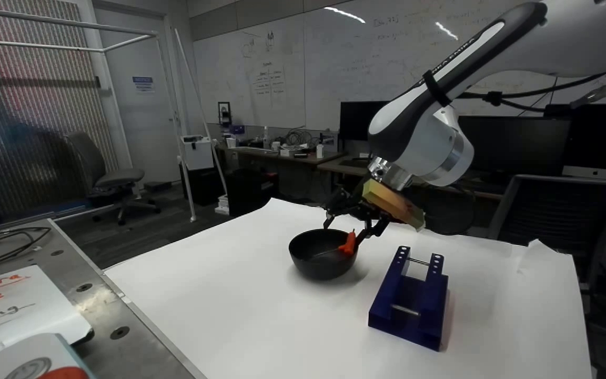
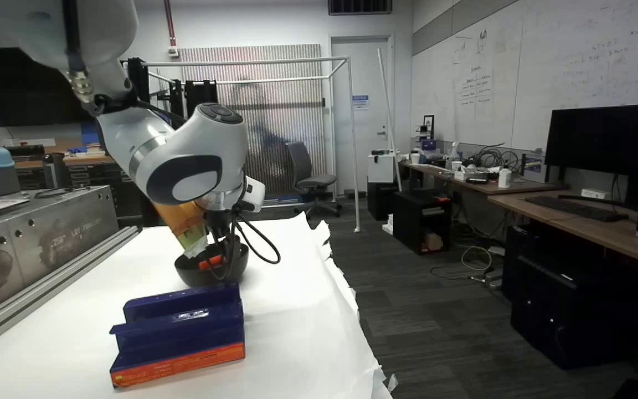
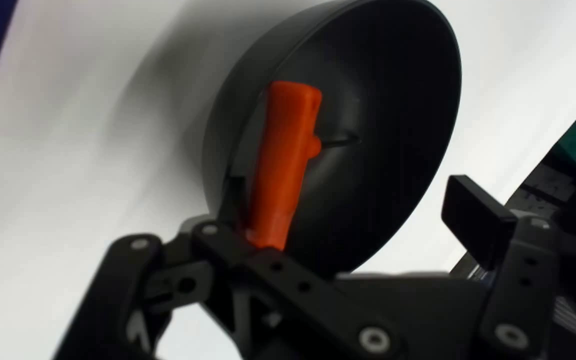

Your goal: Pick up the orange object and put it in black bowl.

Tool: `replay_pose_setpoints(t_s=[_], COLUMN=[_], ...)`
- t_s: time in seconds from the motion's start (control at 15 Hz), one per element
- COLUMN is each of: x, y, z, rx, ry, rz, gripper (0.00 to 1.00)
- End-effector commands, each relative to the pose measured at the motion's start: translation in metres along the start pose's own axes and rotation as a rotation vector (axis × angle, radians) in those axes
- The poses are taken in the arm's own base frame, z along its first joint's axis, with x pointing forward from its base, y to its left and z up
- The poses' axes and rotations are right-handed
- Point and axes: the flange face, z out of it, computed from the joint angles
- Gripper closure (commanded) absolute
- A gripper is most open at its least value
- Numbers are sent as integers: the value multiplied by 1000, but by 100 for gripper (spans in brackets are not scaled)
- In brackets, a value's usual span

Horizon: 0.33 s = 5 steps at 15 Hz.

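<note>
The black bowl [image 1: 308, 265] stands on the white table cover; it also shows in an exterior view [image 2: 190, 276] and in the wrist view [image 3: 393, 120]. The orange object [image 3: 285, 155] lies at the bowl's inner side, its bar along the wall and a thin dark stem pointing inward. In an exterior view the orange object [image 1: 347, 244] sticks up a little above the rim; it is partly hidden in an exterior view [image 2: 210, 262]. My gripper [image 3: 353, 212] is open over the bowl. One finger is right beside the orange bar; I cannot tell whether they touch. The other finger is well apart from it.
A dark blue block [image 1: 379, 313] with metal rods stands near the bowl; it also shows in an exterior view [image 2: 186, 332]. A metal bench [image 1: 108, 305] borders the table on one side. Desks with monitors [image 1: 513, 150] stand behind.
</note>
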Motion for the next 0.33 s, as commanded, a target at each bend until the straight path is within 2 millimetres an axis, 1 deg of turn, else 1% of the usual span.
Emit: replay_pose_setpoints(t_s=[0.0,0.2,0.27], x=[1,-2,-2], y=[-20,-34,-39], z=[-41,-86,-98], rx=[-38,-149,-194], ry=[-39,-130,-147], rz=[-74,-140,-155], gripper=[0,0,1])
